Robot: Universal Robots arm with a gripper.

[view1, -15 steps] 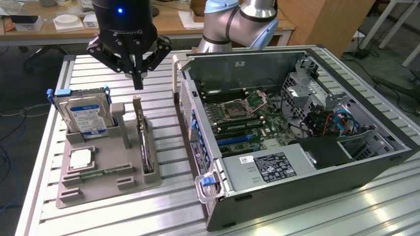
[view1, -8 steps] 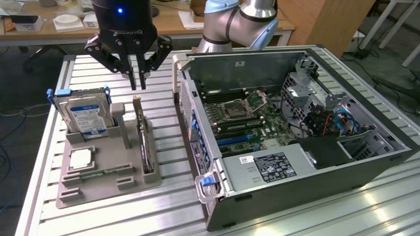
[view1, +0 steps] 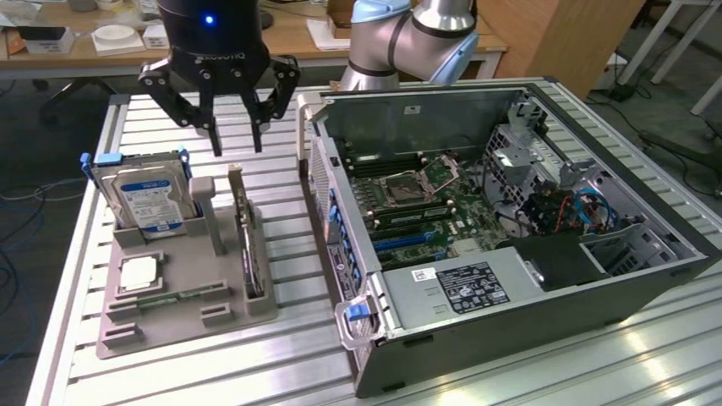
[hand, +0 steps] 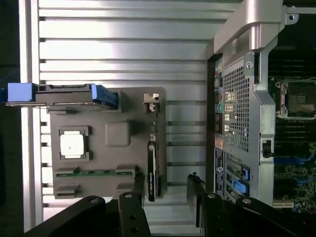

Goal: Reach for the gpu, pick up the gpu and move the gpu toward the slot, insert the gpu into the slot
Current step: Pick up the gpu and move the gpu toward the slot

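Surface: slatted aluminium table (view1: 226, 376), workshop desks behind.
Item 1, gpu (view1: 240, 227): stands on its long edge in a groove of the grey holder (view1: 169, 326), probably so that its top edge can be gripped from above.
Item 2, gripper (view1: 237, 139): hangs over the card without touching it, fingers partly open, holding nothing.
Item 3, hard drive (view1: 141, 190): upright in the same holder.
Item 4, computer case (view1: 631, 271): lies open just beside the holder, motherboard facing up, which leaves its slots reachable.

— Where do we see the gpu (view1: 242, 245)?
— We see it upright on its long edge, thin and dark edge-on, slotted in the grey holder (view1: 158, 328), near the open computer case (view1: 542, 334).
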